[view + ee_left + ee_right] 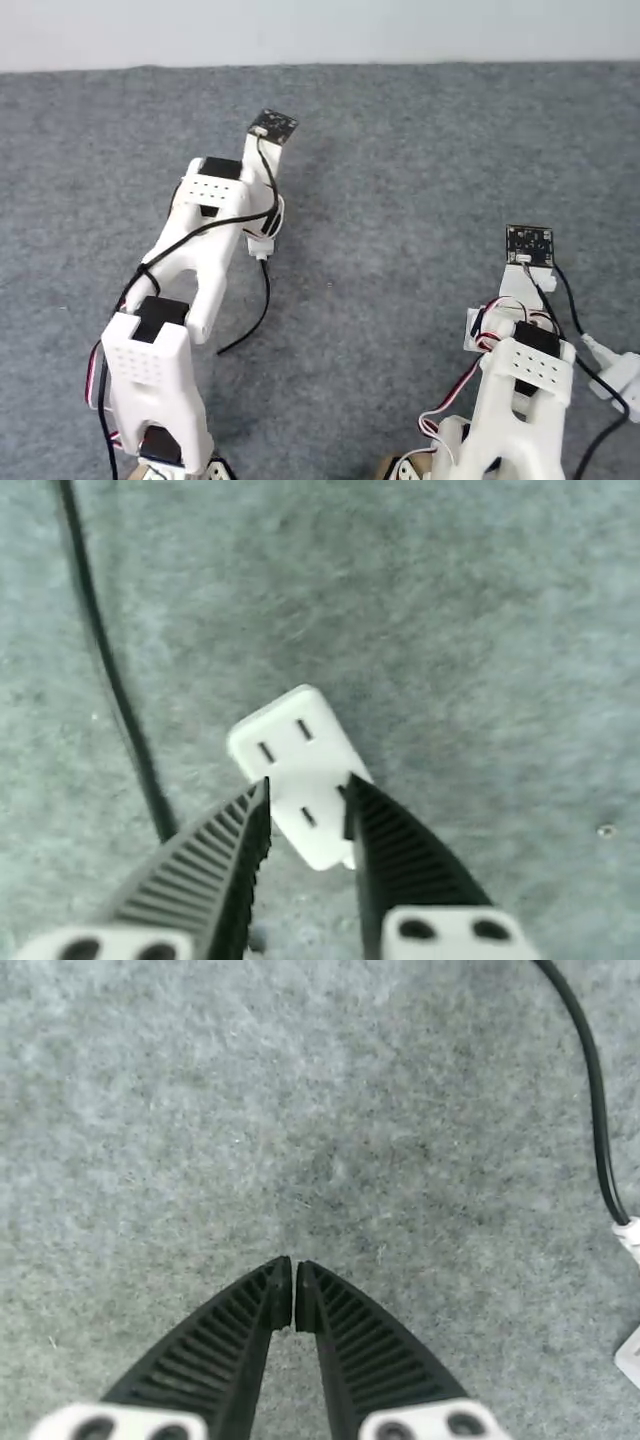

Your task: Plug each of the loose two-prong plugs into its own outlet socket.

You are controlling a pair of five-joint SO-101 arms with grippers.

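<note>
While the left gripper (305,790) opens just over the white socket block (290,745), no plug is anywhere near the slots, so I'd call this the grip-the-socket stage, early on. Block lies flat on the grey mat (300,1110), near mid-table, just beside a thin black lead (110,680). Right gripper (294,1295) hangs over bare mat, tips pressed together, holding nothing. Next move, as I read it: right arm fetches a plug, likely the white fitting (630,1235) on the other lead, though I can't see prongs on it. Block is smooth, hard plastic with rounded corners and narrow slots, so it needs square alignment. Fingers (215,865) are black and ribbed for decent bite. Mat is fuzzy felt and may drag.
</note>
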